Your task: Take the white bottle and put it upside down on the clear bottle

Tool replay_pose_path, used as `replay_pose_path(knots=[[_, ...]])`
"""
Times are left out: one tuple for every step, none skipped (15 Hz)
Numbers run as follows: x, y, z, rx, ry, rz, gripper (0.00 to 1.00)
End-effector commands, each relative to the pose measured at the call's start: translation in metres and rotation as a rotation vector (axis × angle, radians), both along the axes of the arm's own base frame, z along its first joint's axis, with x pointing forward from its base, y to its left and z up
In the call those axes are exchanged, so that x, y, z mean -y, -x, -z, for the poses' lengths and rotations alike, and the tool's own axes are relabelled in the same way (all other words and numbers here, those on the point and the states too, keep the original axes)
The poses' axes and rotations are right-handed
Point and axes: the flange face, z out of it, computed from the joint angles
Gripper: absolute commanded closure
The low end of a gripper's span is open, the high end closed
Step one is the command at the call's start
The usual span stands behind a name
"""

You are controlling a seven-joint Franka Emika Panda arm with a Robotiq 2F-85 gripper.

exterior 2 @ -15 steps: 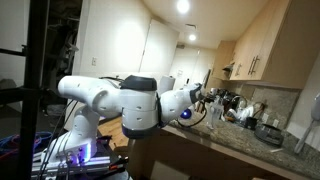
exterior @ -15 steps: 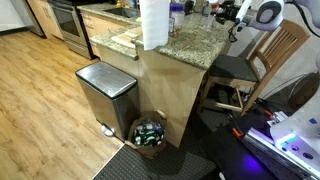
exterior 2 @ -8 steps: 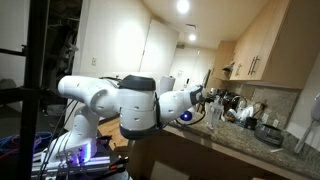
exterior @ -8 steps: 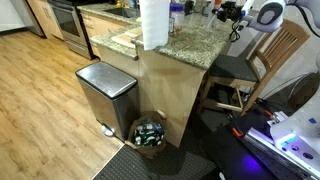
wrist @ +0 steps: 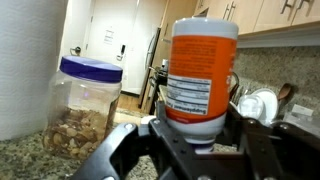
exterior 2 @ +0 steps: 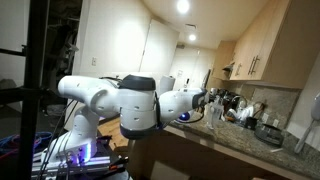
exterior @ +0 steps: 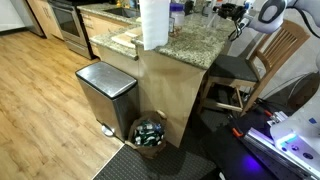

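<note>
In the wrist view the white bottle [wrist: 200, 70] with an orange label is held upside down between my gripper's [wrist: 195, 138] fingers, its narrow end down, and seems to hang above the granite counter [wrist: 30, 160]. The gripper is shut on it. The clear bottle [wrist: 85, 105], see-through with a dark blue top and brownish contents, stands on the counter to the left, apart from the gripper. In an exterior view the gripper [exterior: 224, 10] is over the counter's far end, right of the clear bottle [exterior: 177, 15]. The arm also shows in an exterior view, with the gripper [exterior 2: 203, 98] over the counter.
A tall white paper-towel roll [wrist: 25, 60] [exterior: 153, 22] stands beside the clear bottle. White dishes [wrist: 262, 103] sit behind the gripper. Below the counter are a steel trash bin [exterior: 105, 90], a paper bag of bottles [exterior: 150, 132] and a wooden chair [exterior: 265, 60].
My gripper with the white bottle has turned, almost on the spot. Nothing else has moved.
</note>
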Motion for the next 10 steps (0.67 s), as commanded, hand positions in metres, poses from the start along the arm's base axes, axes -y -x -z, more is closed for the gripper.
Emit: replay_pose_path(knots=[[-0.004,0.0013,-0.0068,-0.101,-0.162,0.0,0.75],[-0.0062,0.002,-0.0074,-0.129,-0.185,-0.005,0.75],[-0.0036,0.0017,-0.0007,-0.071,-0.133,-0.005,0.75],[-0.0044,0.0014,-0.0007,-0.075,-0.139,-0.008,0.5],[-0.0047,0.0013,-0.0003,-0.075,-0.138,-0.008,0.5],[-0.0047,0.0013,0.0001,-0.076,-0.138,-0.008,0.5],[-0.0046,0.0014,0.0002,-0.076,-0.138,-0.008,0.5],[-0.0048,0.0017,-0.0004,-0.093,-0.129,-0.005,0.75],[-0.0041,0.0019,-0.0011,-0.11,-0.13,0.001,0.75],[-0.0036,0.0021,-0.0011,-0.124,-0.134,0.005,0.75]])
